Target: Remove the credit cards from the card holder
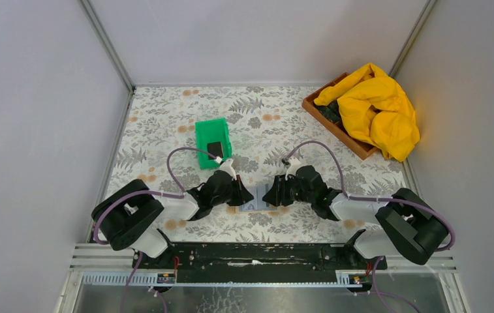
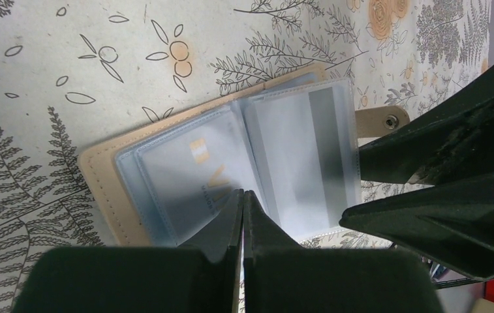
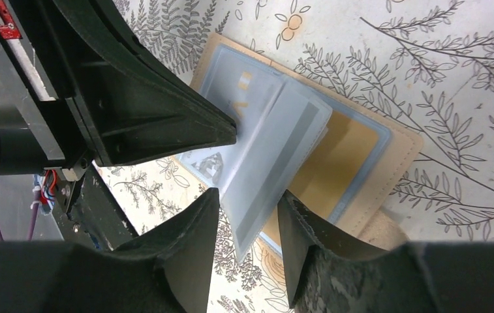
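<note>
Currently the card holder [image 2: 100, 176] lies open and flat on the table [image 2: 68, 52], at the near edge between the two arms. The left gripper [image 2: 243, 199] is clenched tight on nothing. Its joined tips press down on the holder's left panel near the spine, over a card with an orange mark [image 2: 185, 176].

The right gripper [image 3: 249, 194] has its jaws part-way apart astride a clear sleeve [image 3: 257, 189] that stands up off the holder, with a grey-striped card [image 3: 299, 130] inside it. I cannot tell whether the jaws pinch that sleeve or only bracket it. Beneath it, a tan card [image 3: 345, 147] sits in the right panel. Farther back, a green bin [image 1: 206, 130] has a black card [image 1: 215, 149] in it, so I judge that one card is out and the rest are to come.

The step in hand looks like drawing the striped card out. To do it well, the right jaws should close on the card's exposed edge and not on the plastic alone, or the whole leaf will lift. The pull should run straight and slow along the sleeve's opening. Meanwhile the left tips should bear down so the holder does not slide or fold shut. If the card sticks, a small wiggle beats a harder tug.
</note>
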Controlling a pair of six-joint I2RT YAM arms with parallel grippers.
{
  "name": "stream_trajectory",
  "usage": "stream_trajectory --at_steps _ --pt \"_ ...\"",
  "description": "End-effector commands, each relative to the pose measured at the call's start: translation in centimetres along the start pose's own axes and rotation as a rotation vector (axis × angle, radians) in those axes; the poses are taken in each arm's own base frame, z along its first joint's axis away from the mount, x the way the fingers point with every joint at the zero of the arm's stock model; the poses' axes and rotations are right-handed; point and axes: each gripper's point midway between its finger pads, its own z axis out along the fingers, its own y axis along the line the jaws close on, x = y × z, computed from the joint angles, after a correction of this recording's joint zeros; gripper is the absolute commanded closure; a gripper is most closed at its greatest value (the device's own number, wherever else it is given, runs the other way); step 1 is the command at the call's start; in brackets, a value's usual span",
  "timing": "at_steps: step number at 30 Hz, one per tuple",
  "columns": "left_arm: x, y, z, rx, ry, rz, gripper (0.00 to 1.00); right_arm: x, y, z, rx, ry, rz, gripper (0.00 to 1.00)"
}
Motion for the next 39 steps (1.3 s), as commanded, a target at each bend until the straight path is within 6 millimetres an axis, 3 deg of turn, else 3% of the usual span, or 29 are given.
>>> stream_trajectory --at_steps 1,15,20,26,33,39 --pt "2.0 2.3 -0.5 -0.067 0.056 -0.001 1.0 -1.9 2.8 0.2 -0.07 -0.029 -0.028 0.55" --pt "0.8 2.6 -2.8 -0.115 0.0 0.019 1.0 -0.8 7.0 3.5 -0.123 0.019 -0.071 0.54" --pt "0.0 3.1 -4.6 -0.157 -0.046 0.032 1.0 0.0 6.9 4.2 -0.123 0.026 -0.055 0.54" --pt "-0.6 3.7 -6.9 -0.185 -0.093 0.036 1.0 -0.7 6.7 4.0 -0.104 -0.003 -0.064 0.54" --pt "0.0 1.2 -6.4 -0.038 -0.075 -0.001 1.0 -2.2 4.9 2.6 0.023 -0.069 -0.093 0.55" --pt "-0.8 -1.0 -6.4 0.061 -0.105 -0.026 1.0 -1.2 3.7 2.7 0.066 -0.035 -0.102 0.55"
